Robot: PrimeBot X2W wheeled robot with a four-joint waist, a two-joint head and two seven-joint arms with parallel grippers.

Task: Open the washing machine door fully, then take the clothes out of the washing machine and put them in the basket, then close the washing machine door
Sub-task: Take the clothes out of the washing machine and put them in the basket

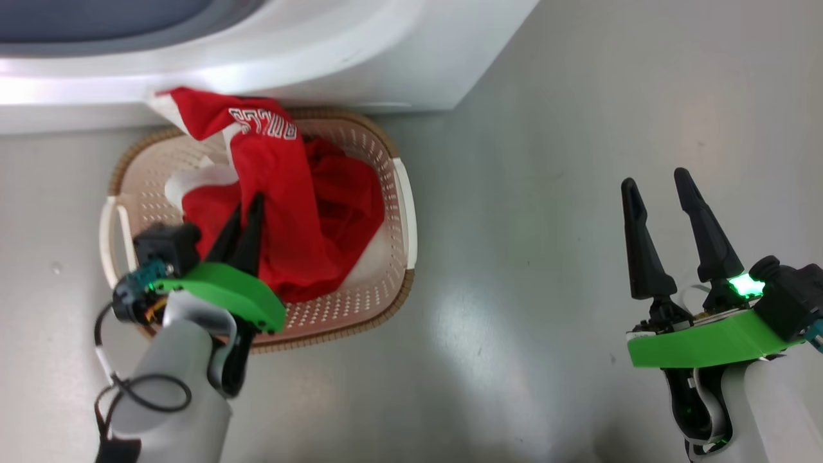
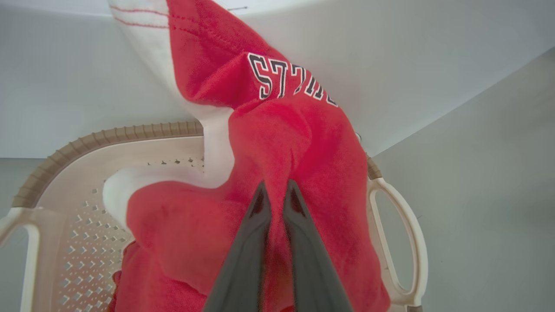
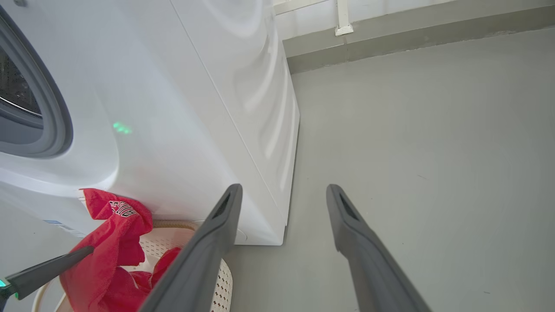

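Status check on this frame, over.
Left gripper shut on bright red fabric garment over cream perforated plastic basket. Right gripper open, empty. Garment's top end reaches white washing machine front.

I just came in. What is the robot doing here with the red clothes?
The left gripper is shut on a red garment and holds it over the basket, which stands on the floor right in front of the washing machine. The garment's upper end lies against the machine's white front. Its lower part hangs into the basket, where more red fabric lies. The right gripper is open and holds nothing, off to the side above the floor.
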